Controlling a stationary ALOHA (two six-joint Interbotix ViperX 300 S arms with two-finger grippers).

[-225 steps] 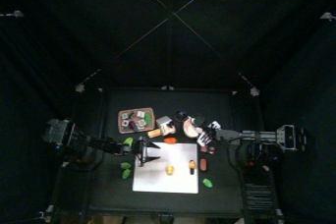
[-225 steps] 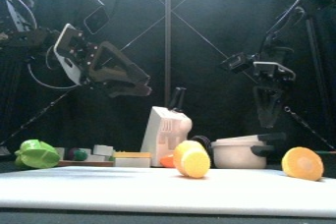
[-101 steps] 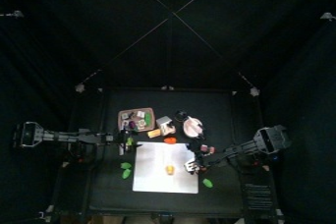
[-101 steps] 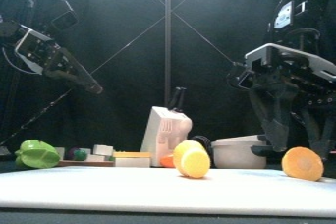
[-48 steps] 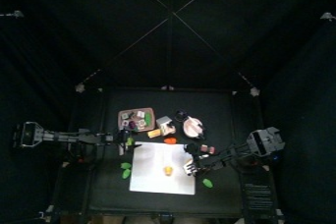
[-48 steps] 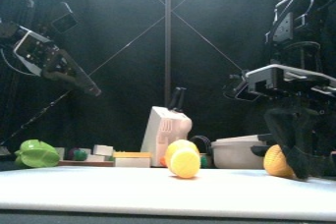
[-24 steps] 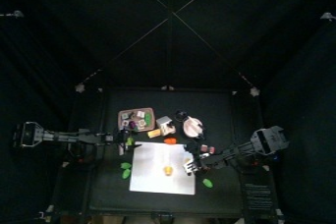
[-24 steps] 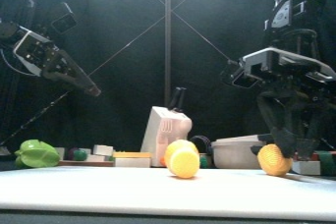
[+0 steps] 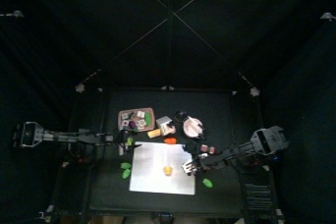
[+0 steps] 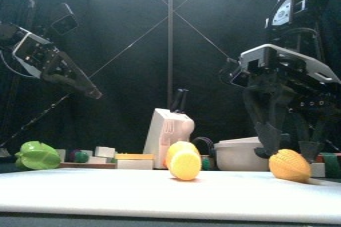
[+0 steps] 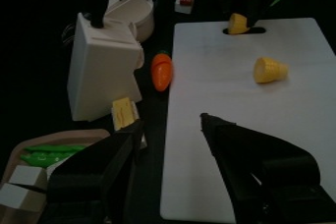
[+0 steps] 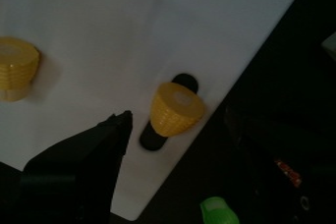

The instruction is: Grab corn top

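Two yellow corn pieces lie on the white board (image 10: 134,203). One (image 10: 184,161) is near the board's middle. The other, a tapered piece (image 10: 289,165), is at its right edge; in the right wrist view (image 12: 175,108) it shows a cut face. My right gripper (image 10: 288,129) hangs open just above that piece, jaws on either side and not touching it. The right wrist view also shows the first piece (image 12: 16,67). My left gripper (image 10: 74,72) is open and empty, high at the left. The left wrist view shows both pieces (image 11: 269,69) (image 11: 241,22).
Behind the board stand a white carton (image 10: 167,136), a carrot (image 11: 161,72) and a white bowl (image 10: 242,153). A green pepper (image 10: 38,155) and a tray of small items (image 11: 53,154) are at the left. A small green thing (image 12: 217,208) lies off the board's right edge.
My right gripper came down around the right corn piece, then rose a little. The piece has shifted slightly left and lies on the board. The left arm drew back, then stayed still.
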